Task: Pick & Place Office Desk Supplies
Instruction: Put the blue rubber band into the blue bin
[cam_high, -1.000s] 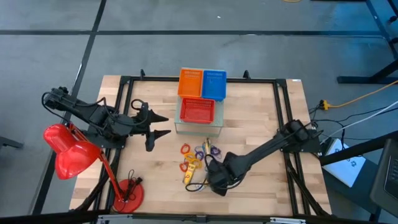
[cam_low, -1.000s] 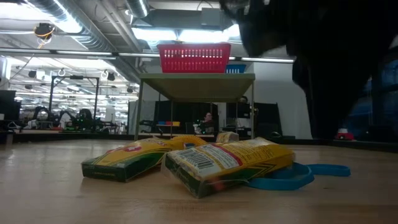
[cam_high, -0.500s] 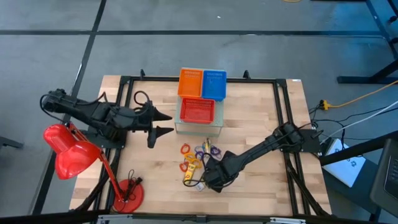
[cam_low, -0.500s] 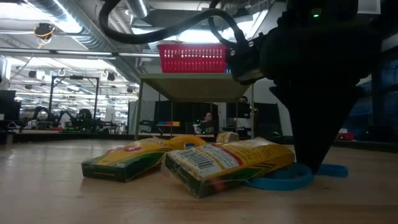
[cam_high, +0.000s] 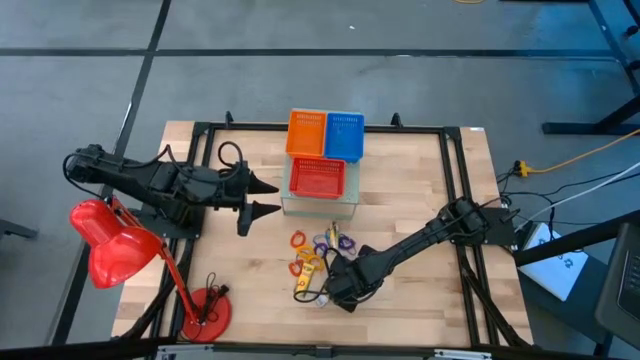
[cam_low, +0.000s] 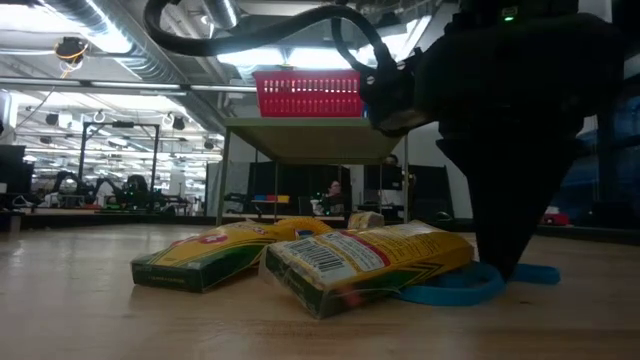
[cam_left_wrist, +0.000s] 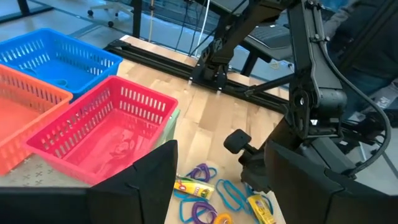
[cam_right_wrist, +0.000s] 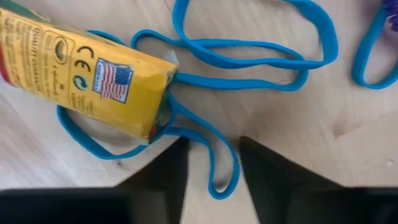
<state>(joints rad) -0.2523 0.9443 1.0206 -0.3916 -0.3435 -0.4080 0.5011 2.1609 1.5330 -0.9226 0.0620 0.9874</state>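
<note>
A: What are the little things made of?

B: The blue loop (cam_right_wrist: 249, 62) is thin, bendy and rubbery. It lies flat in curls on the pale wooden table (cam_high: 420, 180). The yellow box (cam_right_wrist: 81, 74) is shiny card with tiny print and a small flag on it. One end of it lies on top of the blue loop.

A: Where is the right gripper (cam_right_wrist: 211, 165)?

B: Low over the table, near the front middle. Its two dark fingers (cam_right_wrist: 155, 168) stand one on each side of a strand of the blue loop, with a narrow gap between them. They do not pinch the strand yet.

A: What does the low view show that the top one does not?

B: Two yellow boxes (cam_low: 300, 255) lie side by side, and they look flat and a bit squashed. The blue loop peeks out under the nearer one. The red mesh basket (cam_low: 310, 92) sits up on a small raised stand (cam_low: 315, 135).

A: And from the top?

B: An orange loop (cam_high: 298, 240) and purple loops (cam_high: 325, 243) lie near the boxes. An orange basket (cam_high: 307, 133) and a blue basket (cam_high: 344, 136) sit behind the red one. A big red lamp (cam_high: 115, 250) stands at the left.

A: And the left gripper (cam_high: 258, 198)?

B: It waits in the air at the left of the baskets, with its fingers wide apart and nothing in them.
</note>
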